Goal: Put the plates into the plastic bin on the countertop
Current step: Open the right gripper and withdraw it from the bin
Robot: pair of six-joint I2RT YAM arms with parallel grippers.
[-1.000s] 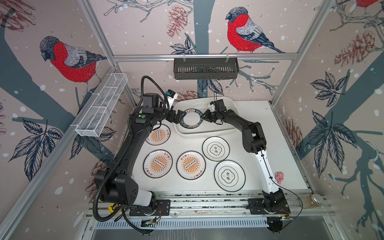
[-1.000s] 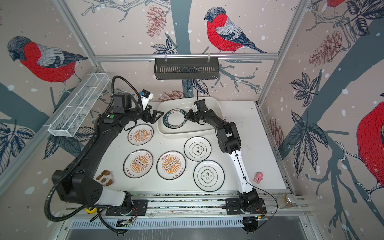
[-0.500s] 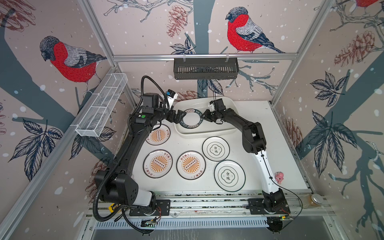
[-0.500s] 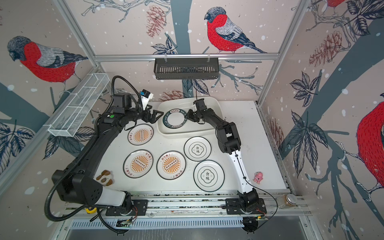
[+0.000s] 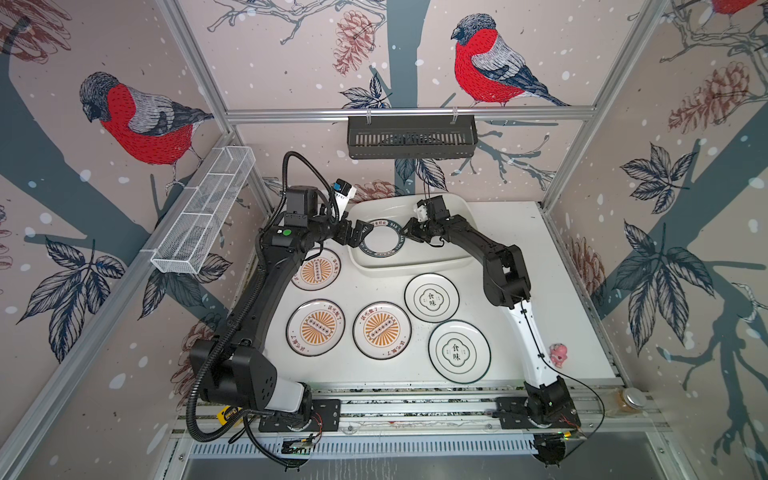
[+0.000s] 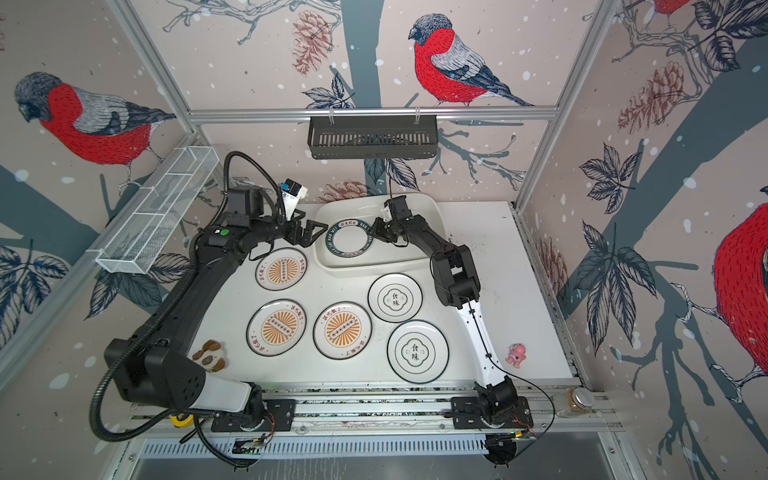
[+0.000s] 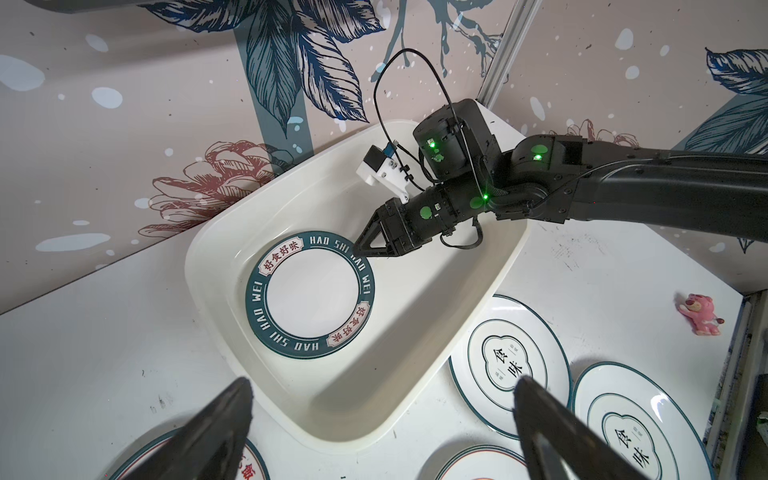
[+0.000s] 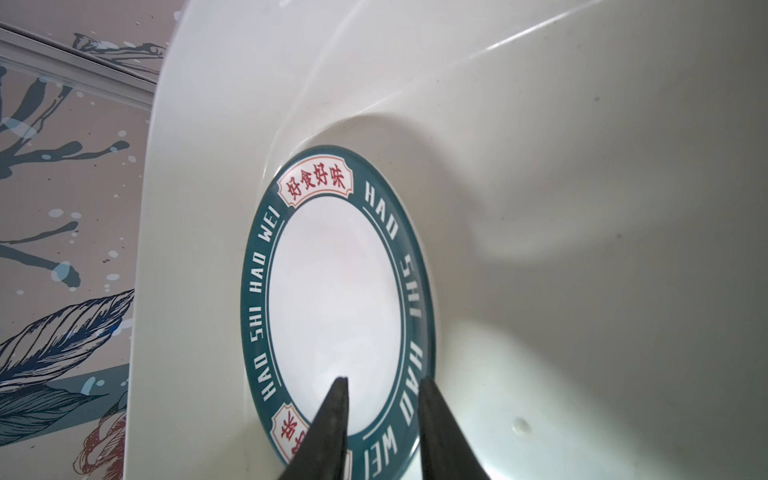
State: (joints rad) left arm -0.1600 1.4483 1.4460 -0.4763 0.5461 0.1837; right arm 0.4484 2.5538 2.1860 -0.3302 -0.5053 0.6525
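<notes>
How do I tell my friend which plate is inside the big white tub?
Find the cream plastic bin at the back of the white countertop. The plate lies in its left end. It alone has a teal ring with white letters and a plain white middle; the others show orange sunbursts or black emblems.

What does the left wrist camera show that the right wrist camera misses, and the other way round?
Only the left wrist view: the right gripper seen from outside, two emblem plates on the countertop, and a pink toy. Only the right wrist view: that gripper's fingers close up, either side of the rim of the teal-ringed plate. Both: that plate lying in the cream bin.
</notes>
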